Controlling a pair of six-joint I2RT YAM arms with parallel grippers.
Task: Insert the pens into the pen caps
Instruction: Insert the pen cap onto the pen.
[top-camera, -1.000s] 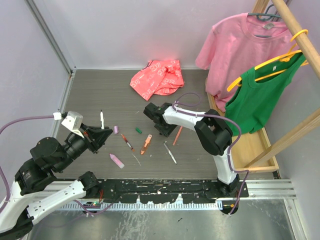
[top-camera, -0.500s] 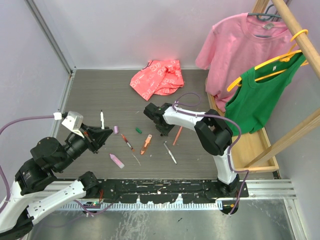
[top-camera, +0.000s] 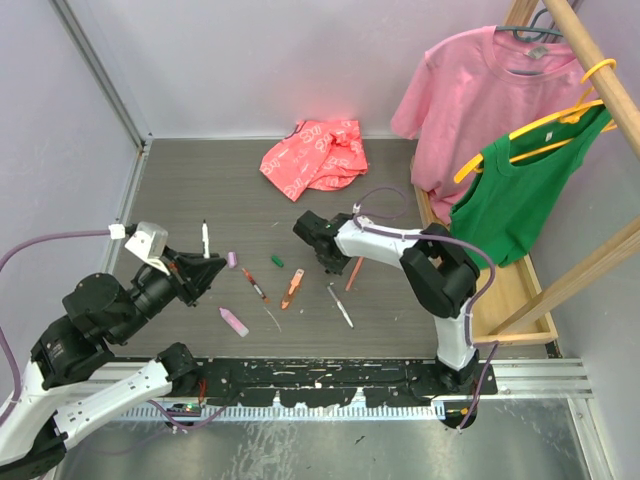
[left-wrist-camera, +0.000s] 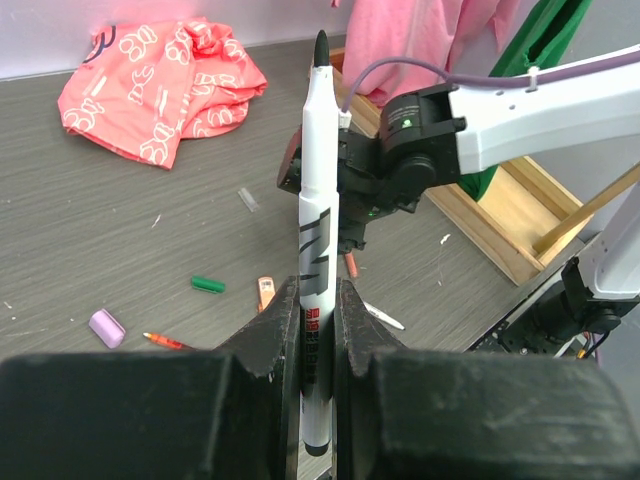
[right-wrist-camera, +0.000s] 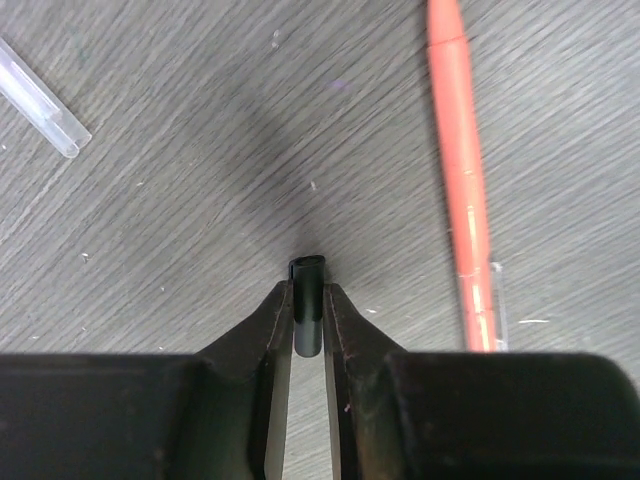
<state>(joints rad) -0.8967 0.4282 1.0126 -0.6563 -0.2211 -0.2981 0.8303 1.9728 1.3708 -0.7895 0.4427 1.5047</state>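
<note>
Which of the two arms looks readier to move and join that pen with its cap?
Probably the right: its gripper pinches the small black cap low above the table, while the left gripper holds the white marker tip-up, ready.

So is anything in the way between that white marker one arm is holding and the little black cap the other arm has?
Nothing visible. The left gripper grips the white marker; the right gripper pinches the small black cap over bare table.

White arm links, black joints, lilac cables, black end effector fingers (right-wrist-camera: 262, 345).
</note>
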